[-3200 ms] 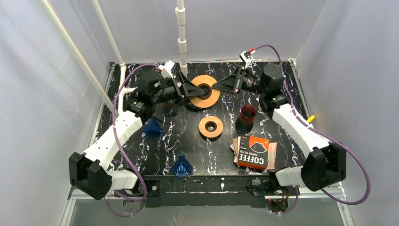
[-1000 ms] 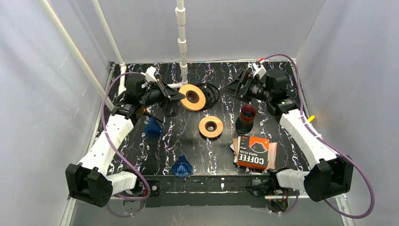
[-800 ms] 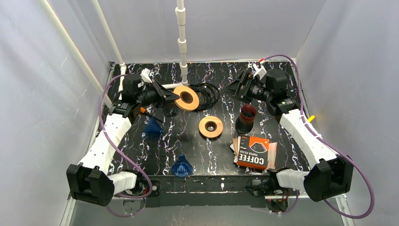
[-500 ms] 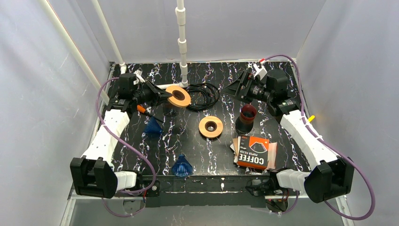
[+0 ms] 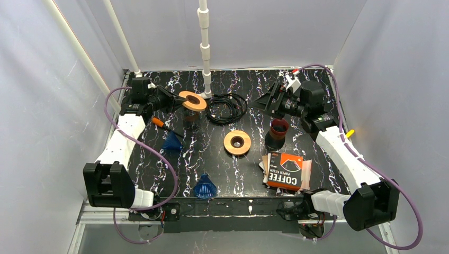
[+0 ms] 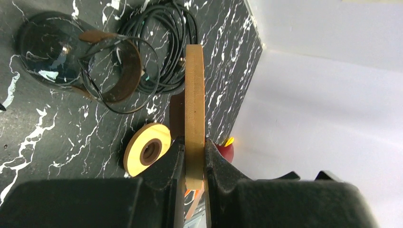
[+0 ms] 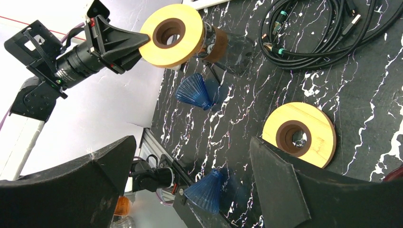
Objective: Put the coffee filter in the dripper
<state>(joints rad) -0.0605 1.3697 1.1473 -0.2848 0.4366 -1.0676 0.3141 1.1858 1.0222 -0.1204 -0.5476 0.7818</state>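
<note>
Left wrist view: left pincer (image 6: 194,148) pinches a wooden ring (image 6: 194,95); right pincer (image 7: 192,145) stands spread wide.

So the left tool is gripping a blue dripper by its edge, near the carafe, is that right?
Not quite: what the left tool grips by its edge, near the carafe, is a wooden ring. The left wrist view shows the ring's rim clamped in the tool.

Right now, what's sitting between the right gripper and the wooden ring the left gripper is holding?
A coil of black cable lies between the right gripper and the held wooden ring. The top view shows it.
</note>
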